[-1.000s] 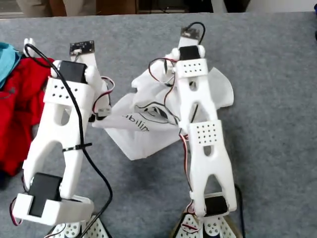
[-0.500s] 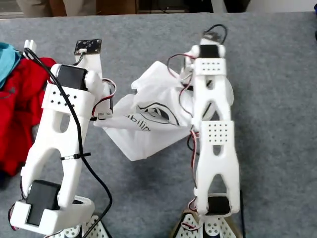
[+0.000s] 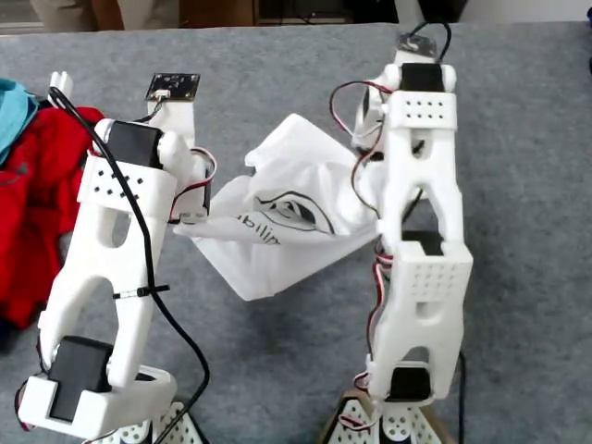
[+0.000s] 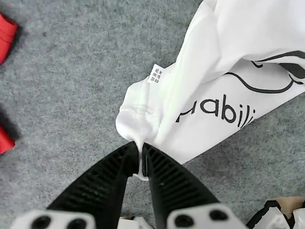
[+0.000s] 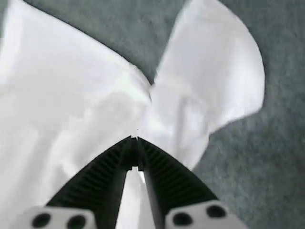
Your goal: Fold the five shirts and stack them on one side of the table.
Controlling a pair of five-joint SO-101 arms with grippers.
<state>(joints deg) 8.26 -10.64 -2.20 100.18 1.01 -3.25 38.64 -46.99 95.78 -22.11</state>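
High view: white shirt (image 3: 277,250) lies crumpled mid-way across the grey table (image 3: 518,139), between left arm (image 3: 116,240) and right arm (image 3: 421,231). Red shirt (image 3: 37,203) is bunched at the table's left edge, with teal shirt (image 3: 11,111) touching it at the far corner. Left wrist view: left gripper (image 4: 140,155) has its jaws pinched together on the white shirt's hem, near the label tag (image 4: 156,75). Right wrist view: right gripper (image 5: 135,145) has its jaws closed above a fold of the same white fabric.
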